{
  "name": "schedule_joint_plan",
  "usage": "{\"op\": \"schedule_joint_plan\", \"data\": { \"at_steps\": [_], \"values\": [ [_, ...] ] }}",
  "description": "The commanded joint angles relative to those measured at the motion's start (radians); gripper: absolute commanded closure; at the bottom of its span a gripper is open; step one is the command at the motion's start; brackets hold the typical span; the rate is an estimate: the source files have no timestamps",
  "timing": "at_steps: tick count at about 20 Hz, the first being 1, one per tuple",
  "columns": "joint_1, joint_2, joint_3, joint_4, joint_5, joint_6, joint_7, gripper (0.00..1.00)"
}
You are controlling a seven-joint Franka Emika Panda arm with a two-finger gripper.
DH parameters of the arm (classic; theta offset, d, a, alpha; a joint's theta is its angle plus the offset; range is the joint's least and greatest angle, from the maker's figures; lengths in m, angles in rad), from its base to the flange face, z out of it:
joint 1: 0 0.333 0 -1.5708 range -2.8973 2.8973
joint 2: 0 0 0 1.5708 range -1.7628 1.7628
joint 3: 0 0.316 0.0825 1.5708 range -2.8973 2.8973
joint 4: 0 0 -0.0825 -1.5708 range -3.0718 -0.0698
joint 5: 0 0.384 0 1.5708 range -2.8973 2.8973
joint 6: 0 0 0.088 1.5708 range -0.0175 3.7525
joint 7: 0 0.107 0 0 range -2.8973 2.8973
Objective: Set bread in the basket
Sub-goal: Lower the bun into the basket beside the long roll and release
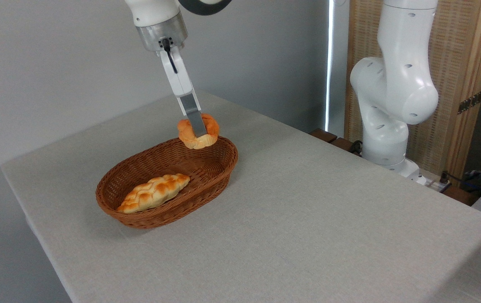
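The end effector [198,131] is clamped on the bread [198,131], holding it in the air over the far end of the basket [206,185], about level with the rim; a braided loaf [154,192] already lies in the near half; the sound course is probably to lower the bun over the bare far part of the basket floor, clear of the rim and the loaf, before letting go; the tabletop [307,219] around is bare.
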Motion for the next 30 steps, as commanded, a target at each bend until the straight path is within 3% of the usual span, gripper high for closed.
{"op": "schedule_joint_plan", "data": {
  "at_steps": [1, 8, 11, 15, 23, 30],
  "values": [
    [-0.020, -0.027, -0.028, -0.083, -0.010, 0.077, -0.039, 0.63],
    [-0.023, -0.015, -0.067, -0.143, -0.010, 0.163, -0.101, 0.39],
    [-0.023, -0.012, -0.067, -0.162, -0.010, 0.204, -0.103, 0.22],
    [-0.023, -0.012, -0.067, -0.162, -0.010, 0.229, -0.103, 0.21],
    [-0.023, -0.007, -0.067, -0.162, -0.009, 0.229, -0.103, 0.00],
    [-0.020, -0.007, -0.067, -0.160, -0.010, 0.229, -0.105, 0.00]
  ]
}}
